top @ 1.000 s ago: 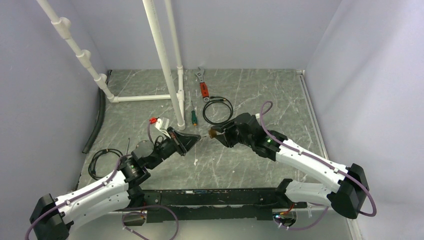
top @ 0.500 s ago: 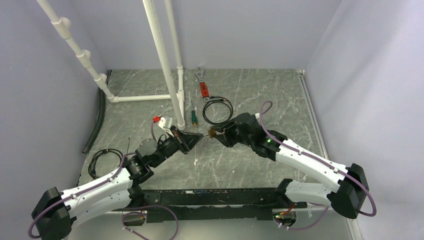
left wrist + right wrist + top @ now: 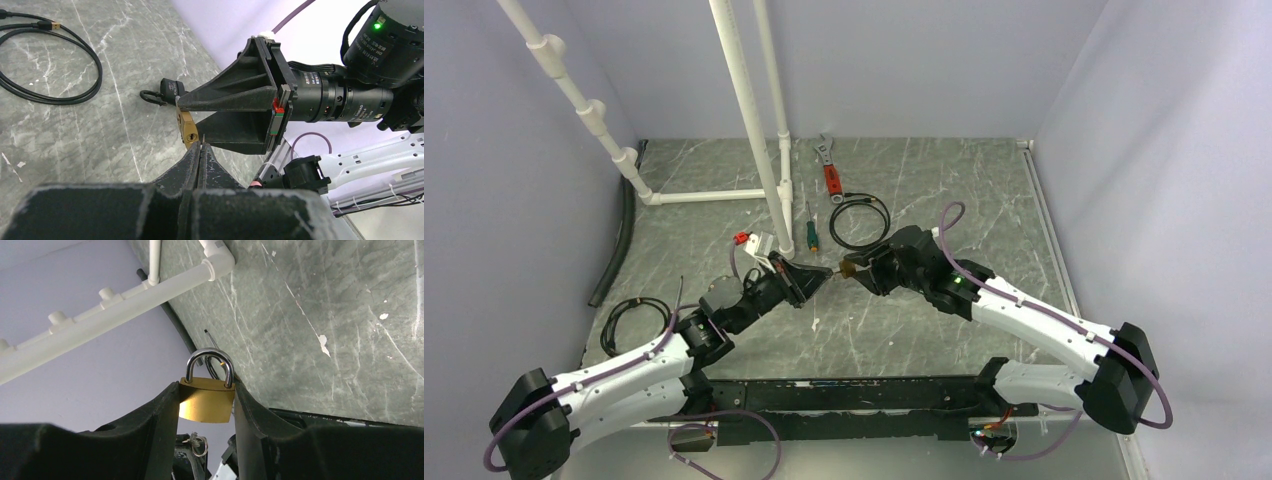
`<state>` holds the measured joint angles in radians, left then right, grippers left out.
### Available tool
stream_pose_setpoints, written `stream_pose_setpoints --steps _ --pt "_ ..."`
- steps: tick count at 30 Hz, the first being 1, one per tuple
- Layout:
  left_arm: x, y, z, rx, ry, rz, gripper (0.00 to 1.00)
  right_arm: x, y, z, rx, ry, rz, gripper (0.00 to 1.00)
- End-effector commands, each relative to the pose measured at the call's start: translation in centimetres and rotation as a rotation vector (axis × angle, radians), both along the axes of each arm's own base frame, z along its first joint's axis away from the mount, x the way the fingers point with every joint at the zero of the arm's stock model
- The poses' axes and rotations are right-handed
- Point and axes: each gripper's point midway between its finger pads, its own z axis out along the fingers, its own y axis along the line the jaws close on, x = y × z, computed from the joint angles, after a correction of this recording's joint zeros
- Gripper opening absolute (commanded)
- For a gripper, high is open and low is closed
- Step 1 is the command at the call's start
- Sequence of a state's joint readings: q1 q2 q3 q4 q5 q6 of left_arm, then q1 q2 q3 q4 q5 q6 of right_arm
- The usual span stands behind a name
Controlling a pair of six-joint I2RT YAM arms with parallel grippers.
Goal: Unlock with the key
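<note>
My right gripper (image 3: 852, 269) is shut on a brass padlock (image 3: 207, 401) and holds it above the table, shackle away from me, gripped by its sides. In the left wrist view the padlock (image 3: 187, 131) shows its keyhole face. My left gripper (image 3: 201, 148) is shut on the key. Only the thin metal blade tip (image 3: 203, 143) sticks out from the fingertips; the head is hidden. The tip sits just right of the keyhole, close to the padlock's face. In the top view my left gripper (image 3: 820, 275) nearly meets the right one. A key ring (image 3: 199, 444) hangs in the right wrist view.
A small black padlock (image 3: 167, 90) lies on the table beyond the brass one. A black cable coil (image 3: 859, 220), a green-handled screwdriver (image 3: 811, 236), a red wrench (image 3: 830, 172) and white pipes (image 3: 749, 120) lie behind. A black hose (image 3: 614, 250) runs along the left.
My left gripper has moved right and forward with the key, closing the gap to the padlock. The right gripper has hardly moved with the padlock.
</note>
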<state>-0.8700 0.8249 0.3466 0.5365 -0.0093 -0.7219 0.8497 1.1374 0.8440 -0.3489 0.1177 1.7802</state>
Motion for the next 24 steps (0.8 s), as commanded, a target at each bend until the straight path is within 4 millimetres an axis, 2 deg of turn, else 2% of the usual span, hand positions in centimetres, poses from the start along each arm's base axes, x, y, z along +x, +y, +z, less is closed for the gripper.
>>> stream_pose_setpoints --steps 1,14,24 --pt "-0.06 0.21 1.25 -0.037 -0.036 0.007 0.0 0.55 0.71 2.72 0.062 -0.051 0.004 0.0" --pt "-0.25 0.48 0.57 -0.038 -0.025 0.01 0.0 0.81 0.08 2.88 0.049 -0.061 -0.026 0.0" --pt "-0.05 -0.19 0.52 -0.054 -0.02 -0.005 0.0 0.67 0.22 2.57 0.05 -0.055 -0.016 0.0"
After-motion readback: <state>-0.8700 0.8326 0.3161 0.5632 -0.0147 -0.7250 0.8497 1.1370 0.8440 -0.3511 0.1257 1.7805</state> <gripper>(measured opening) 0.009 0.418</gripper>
